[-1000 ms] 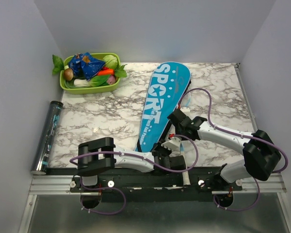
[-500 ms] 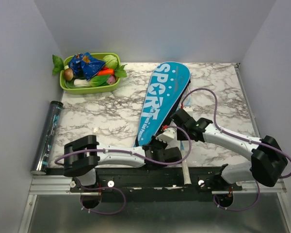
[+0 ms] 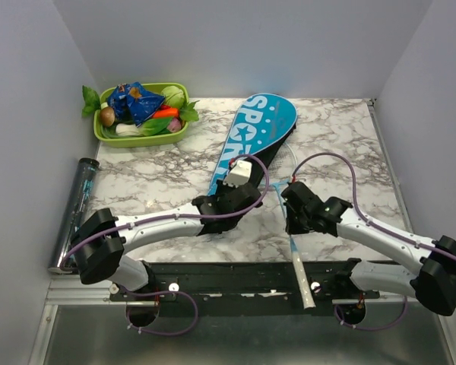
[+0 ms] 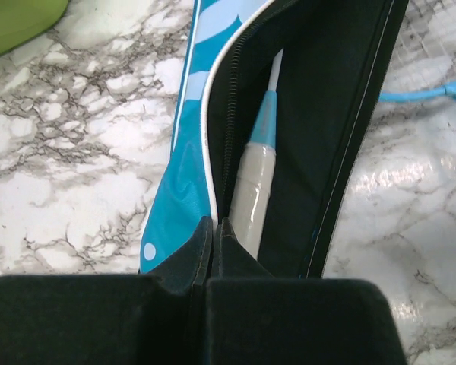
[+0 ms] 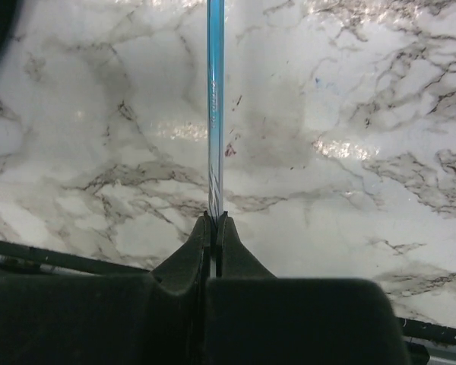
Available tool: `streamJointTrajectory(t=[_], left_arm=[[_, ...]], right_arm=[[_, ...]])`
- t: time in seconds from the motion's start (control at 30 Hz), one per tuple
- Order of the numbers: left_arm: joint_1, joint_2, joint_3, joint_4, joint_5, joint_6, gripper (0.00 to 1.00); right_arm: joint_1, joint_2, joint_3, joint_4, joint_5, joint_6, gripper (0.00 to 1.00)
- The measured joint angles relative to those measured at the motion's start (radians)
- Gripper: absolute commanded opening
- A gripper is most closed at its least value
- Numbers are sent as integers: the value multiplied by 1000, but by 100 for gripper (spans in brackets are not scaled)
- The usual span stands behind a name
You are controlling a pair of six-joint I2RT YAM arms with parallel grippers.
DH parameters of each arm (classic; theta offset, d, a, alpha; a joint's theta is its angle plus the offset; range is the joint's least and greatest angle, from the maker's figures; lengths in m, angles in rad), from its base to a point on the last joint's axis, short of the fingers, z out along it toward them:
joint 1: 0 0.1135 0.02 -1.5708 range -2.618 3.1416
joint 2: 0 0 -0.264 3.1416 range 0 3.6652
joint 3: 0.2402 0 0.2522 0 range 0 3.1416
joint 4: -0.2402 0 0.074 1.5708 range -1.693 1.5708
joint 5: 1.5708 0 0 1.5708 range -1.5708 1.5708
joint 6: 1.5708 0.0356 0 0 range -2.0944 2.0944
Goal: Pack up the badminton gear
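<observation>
The blue "SPORT" cover [image 3: 252,131] lies at the table's middle back, its near end opened. My left gripper [image 3: 226,199] is shut on the cover's zipped edge [image 4: 207,152]; its tips [image 4: 214,223] pinch the edge. Inside the cover lies one racket's white butt [image 4: 251,194]. My right gripper [image 3: 292,218] is shut on the second racket's thin light-blue shaft [image 5: 215,99], gripper tips [image 5: 214,219] low over the marble. That racket's white butt [image 3: 300,275] reaches over the near rail; its blue throat shows [image 4: 433,94]. The dark clear tube [image 3: 76,209] lies at the left edge. No shuttlecocks show.
The green tray of toy vegetables [image 3: 106,135] stands at the back left. White walls close in the table on three sides. The black rail [image 3: 213,270] with both arm bases runs along the near edge. Purple cables loop above both arms.
My left gripper has moved from the near rail toward the back, gripping the cover's edge and opening its near end. My right gripper has moved nearer and rightward with the racket shaft.
</observation>
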Motion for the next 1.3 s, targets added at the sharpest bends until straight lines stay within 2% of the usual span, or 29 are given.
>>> streamJointTrajectory(t=[0.4,0.63,0.8,1.07,1.3], left_arm=[[203,30,105,-3,100,93,0],[338,30,148,-9,134,123,0],[419,30,169,-3,163,135,0],[444,37,169,2,180,141,0],[447,42,169,2,190,147,0]], right_arm=[[5,-271,6,-158,-198,-49,1],[5,-340,26,-265,-250,-71,1],[6,-417,27,-308,-351,-98,1],[10,-502,96,-354,-546,-158,1],[10,-552,123,-405,-608,-181,1]])
